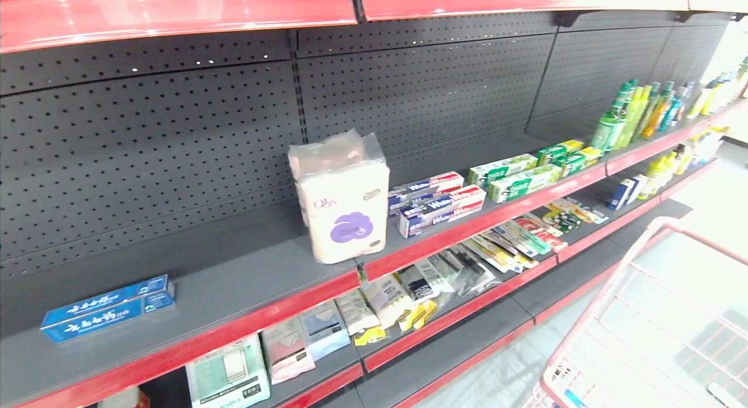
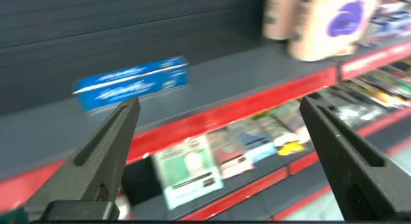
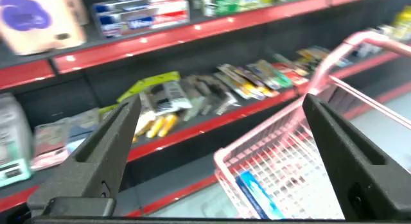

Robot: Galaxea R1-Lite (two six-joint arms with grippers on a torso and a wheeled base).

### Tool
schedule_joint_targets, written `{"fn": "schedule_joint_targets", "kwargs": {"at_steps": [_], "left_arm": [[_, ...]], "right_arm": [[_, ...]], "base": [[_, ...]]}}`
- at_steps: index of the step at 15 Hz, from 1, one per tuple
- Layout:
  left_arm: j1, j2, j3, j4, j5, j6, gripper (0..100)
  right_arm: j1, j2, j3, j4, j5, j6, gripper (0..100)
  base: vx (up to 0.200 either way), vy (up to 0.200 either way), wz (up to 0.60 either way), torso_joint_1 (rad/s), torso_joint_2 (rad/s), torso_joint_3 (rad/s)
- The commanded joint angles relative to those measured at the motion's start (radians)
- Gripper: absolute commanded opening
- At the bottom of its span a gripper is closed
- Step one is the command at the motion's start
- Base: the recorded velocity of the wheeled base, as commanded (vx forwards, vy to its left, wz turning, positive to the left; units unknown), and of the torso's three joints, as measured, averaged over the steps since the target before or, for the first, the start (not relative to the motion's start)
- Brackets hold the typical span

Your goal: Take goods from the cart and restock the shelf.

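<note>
The red-edged shelf (image 1: 222, 291) has dark boards, and a paper-roll pack (image 1: 342, 203) stands upright on the upper board, near its front lip. The pink wire cart (image 1: 643, 338) sits on the floor, well to the right of that pack and lower. The left claw (image 2: 219, 103) hangs in front of the shelf, left of the pack and lower, fingers wide apart with nothing between them. The right claw (image 3: 221, 101) is right of the pack over the cart's near corner, likewise spread and empty. Two blue toothpaste boxes (image 1: 108, 308) lie well left of the pack; white toothpaste boxes (image 1: 438, 203) lie just right of it, with green boxes (image 1: 514, 177) beyond. A blue packet (image 3: 257, 193) lies in the cart.
</note>
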Motion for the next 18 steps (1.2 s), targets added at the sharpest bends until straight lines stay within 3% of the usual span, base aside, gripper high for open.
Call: {"fn": "schedule_joint_targets", "kwargs": {"at_steps": [1,8,18], "left_arm": [[0.000,0.001,0.000,-0.001,0.001,0.000,100],[0.000,0.001,0.000,-0.001,0.001,0.000,100],[0.000,0.001,0.000,-0.001,0.001,0.000,100]], "right_arm": [[0.000,0.001,0.000,0.000,0.000,-0.001,100],[0.002,0.001,0.000,0.000,0.000,-0.001,100],[-0.008,0.014,-0.002,0.001,-0.012,0.019,100]], "base": [[0.000,0.000,-0.60,-0.002,0.01,0.002],[0.000,0.000,-0.60,0.003,0.00,0.001],[0.000,0.000,0.00,0.000,0.00,0.000]]}}
